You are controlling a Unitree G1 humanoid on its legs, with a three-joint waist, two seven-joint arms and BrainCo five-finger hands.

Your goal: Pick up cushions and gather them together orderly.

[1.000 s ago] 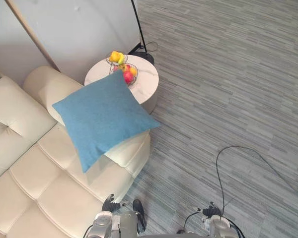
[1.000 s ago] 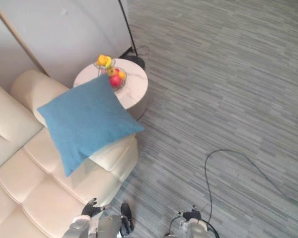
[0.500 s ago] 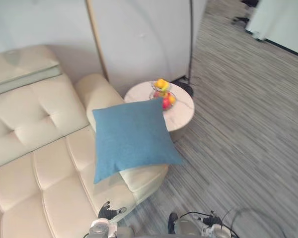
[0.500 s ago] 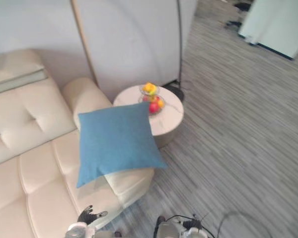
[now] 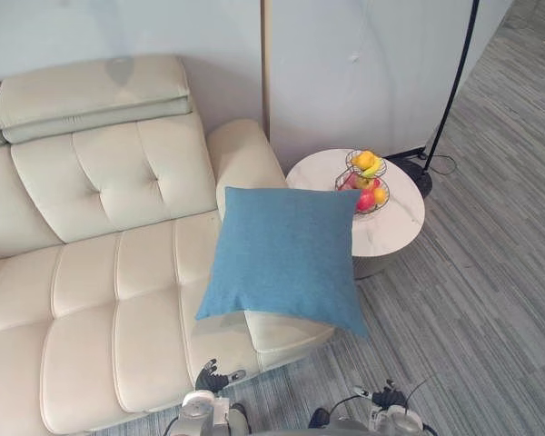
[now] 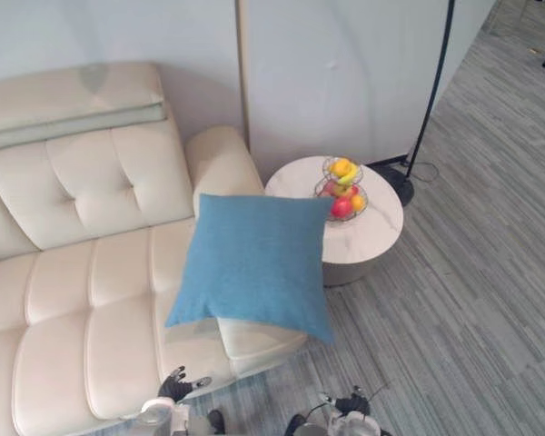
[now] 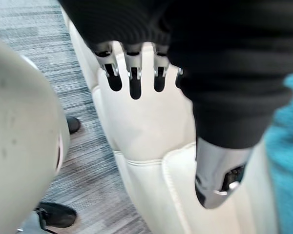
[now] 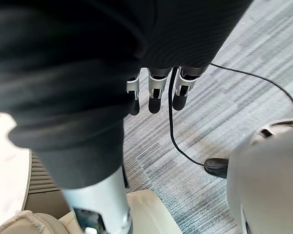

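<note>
Both hands are hanging low at the sofa front: left hand (image 5: 214,376) & right hand (image 5: 386,397) are showing fingers (image 7: 132,83) loose and straight, gripping nothing. Just ahead, the blue cushion (image 5: 286,254) is lying across the top of the sofa's right armrest, one lower corner probably overhanging the armrest's outer side. Judging the pickup: both arms are needing to rise together, w/ one hand taking each side edge so it lifts flat, while keeping clear of the round table (image 5: 400,222) & fruit basket (image 5: 365,180) beyond.
</note>
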